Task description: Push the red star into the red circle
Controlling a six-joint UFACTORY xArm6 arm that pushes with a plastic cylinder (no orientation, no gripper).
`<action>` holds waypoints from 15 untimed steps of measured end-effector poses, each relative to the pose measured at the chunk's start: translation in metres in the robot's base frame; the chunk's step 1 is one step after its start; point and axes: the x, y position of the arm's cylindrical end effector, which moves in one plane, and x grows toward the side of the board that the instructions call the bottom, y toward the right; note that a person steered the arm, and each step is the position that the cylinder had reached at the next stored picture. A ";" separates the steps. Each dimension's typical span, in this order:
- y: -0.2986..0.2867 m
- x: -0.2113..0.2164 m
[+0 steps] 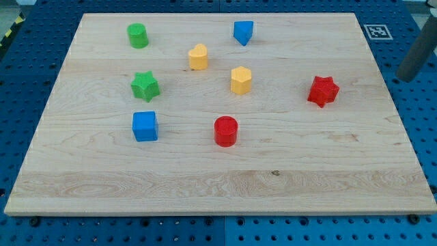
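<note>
The red star (pixel 323 91) lies on the right part of the wooden board (pixel 218 184). The red circle (pixel 225 131), a short cylinder, stands near the board's middle, to the lower left of the star and well apart from it. My rod comes in at the view's right edge. My tip (pixel 407 77) sits beyond the board's right edge, to the right of the red star and slightly higher in the view, touching no block.
Also on the board: a green cylinder (pixel 138 35), a green star (pixel 145 86), a blue cube (pixel 145 126), a blue block (pixel 243 32) at the top, and two yellow blocks (pixel 198 57) (pixel 240 80). A marker tag (pixel 376 31) lies off the top right corner.
</note>
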 end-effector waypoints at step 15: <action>-0.212 0.058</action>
